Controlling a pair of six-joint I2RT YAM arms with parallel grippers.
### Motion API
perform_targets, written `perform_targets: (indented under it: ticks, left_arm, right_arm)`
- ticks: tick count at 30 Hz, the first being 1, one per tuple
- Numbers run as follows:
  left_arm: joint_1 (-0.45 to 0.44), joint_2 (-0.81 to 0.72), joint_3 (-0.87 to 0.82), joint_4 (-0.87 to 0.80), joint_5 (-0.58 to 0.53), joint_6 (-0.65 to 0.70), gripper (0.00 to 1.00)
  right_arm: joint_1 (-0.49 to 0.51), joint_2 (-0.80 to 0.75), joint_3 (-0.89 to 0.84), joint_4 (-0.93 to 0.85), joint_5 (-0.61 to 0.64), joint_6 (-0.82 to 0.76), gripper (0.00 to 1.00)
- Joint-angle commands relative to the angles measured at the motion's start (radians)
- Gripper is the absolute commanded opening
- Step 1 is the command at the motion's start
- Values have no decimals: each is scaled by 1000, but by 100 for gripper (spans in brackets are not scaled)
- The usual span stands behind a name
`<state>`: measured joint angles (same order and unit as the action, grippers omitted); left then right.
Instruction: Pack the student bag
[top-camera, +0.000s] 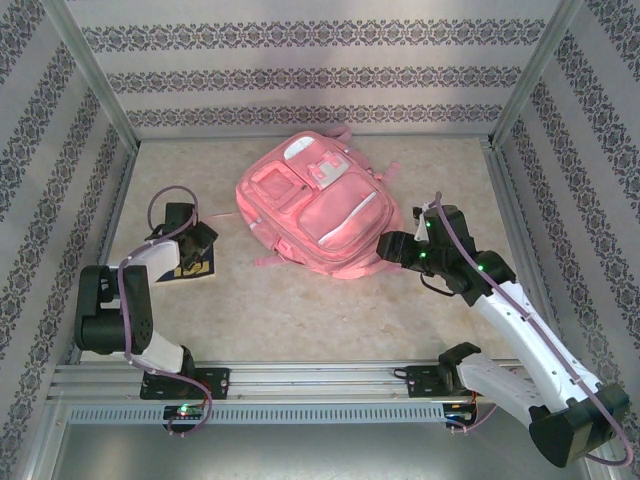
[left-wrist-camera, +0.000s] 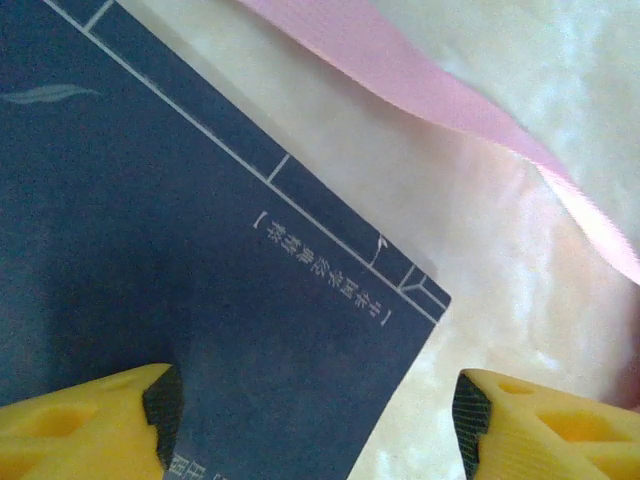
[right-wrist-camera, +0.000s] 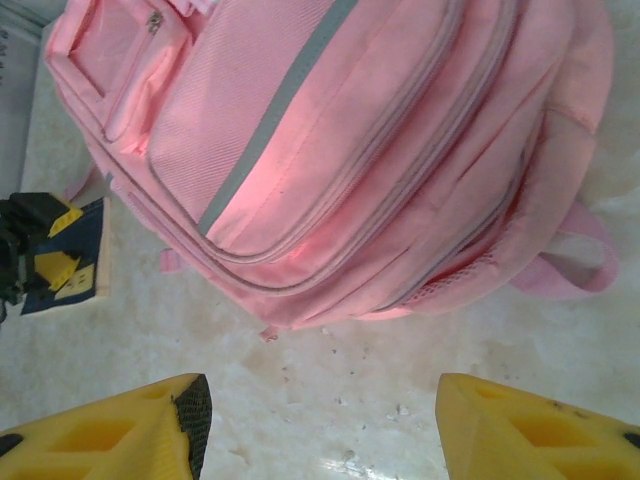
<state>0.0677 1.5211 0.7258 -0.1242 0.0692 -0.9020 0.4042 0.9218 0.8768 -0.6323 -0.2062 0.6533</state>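
Pink student bag (top-camera: 320, 205) lies near blue book (top-camera: 196, 269).

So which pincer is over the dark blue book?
The left pincer: it hangs open above the dark blue book, near its corner. The right pincer faces the pink student bag instead, with bare table under its jaws.

dark blue book (left-wrist-camera: 150, 230) flat on pale tabletop (top-camera: 300, 320), patterned walls (top-camera: 300, 75)

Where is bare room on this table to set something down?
Bare: the wide strip between the student bag and the arm bases; the far-left corner beyond the book. Crowded: the book under the left jaws; the bag's near-right corner at the right jaws.
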Motion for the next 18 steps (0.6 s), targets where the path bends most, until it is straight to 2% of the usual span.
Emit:
perform_targets:
  ticks: [1,6,12,18]
  left_arm:
    - [-4,3,-85,58,127,-78,70]
    - [-83,-61,-152,-42,162,-138,68]
    - [-242,-239,-265,-154,199,-189,66]
    - [-387,-343,-318,-214,315,-125,63]
  right_arm:
    - [11,18,-17,51,-43,15,62]
    - [14,89,-4,86,-75,21,61]
    - [49,187,38,118,-95,0,61]
    - [111,307,88,147,-147,-37,61]
